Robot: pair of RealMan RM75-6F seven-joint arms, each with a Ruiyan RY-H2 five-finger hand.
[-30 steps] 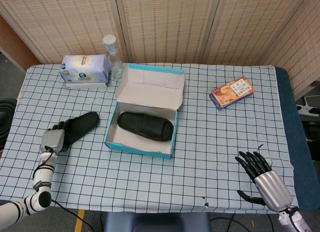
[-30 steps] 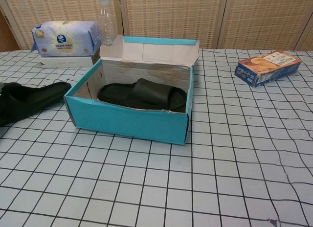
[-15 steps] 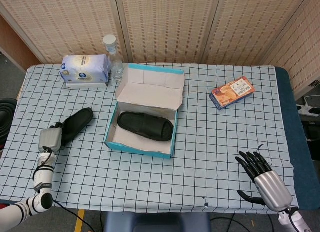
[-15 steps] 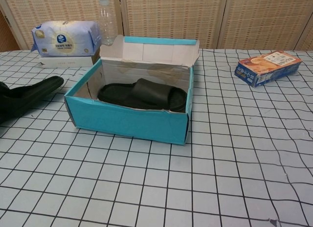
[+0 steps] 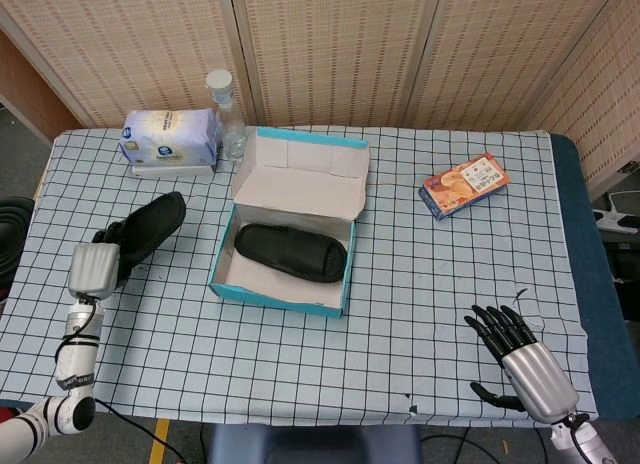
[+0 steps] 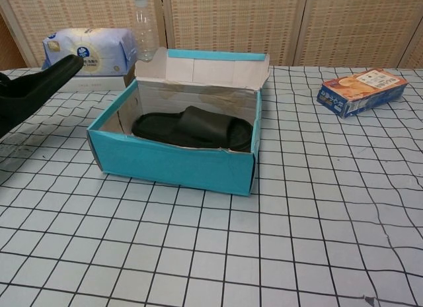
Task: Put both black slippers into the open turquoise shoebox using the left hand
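Head view: nearest to me, at the table's front right corner, I see the right hand (image 5: 522, 352) hovering over the checked cloth (image 5: 420, 284) with fingers spread and nothing in it. On the front left, the left hand (image 5: 92, 270) holds one black slipper (image 5: 150, 226) by its strap end; the heel points away and up toward the box. In the chest view this slipper (image 6: 36, 86) is raised off the cloth, left of the box. In the middle stands the open turquoise box (image 5: 283, 290), and the other slipper (image 5: 290, 251) lies inside it. Further right is an orange carton (image 5: 464, 184). At the far left are a tissue pack (image 5: 170, 136) and a clear bottle (image 5: 226, 114).
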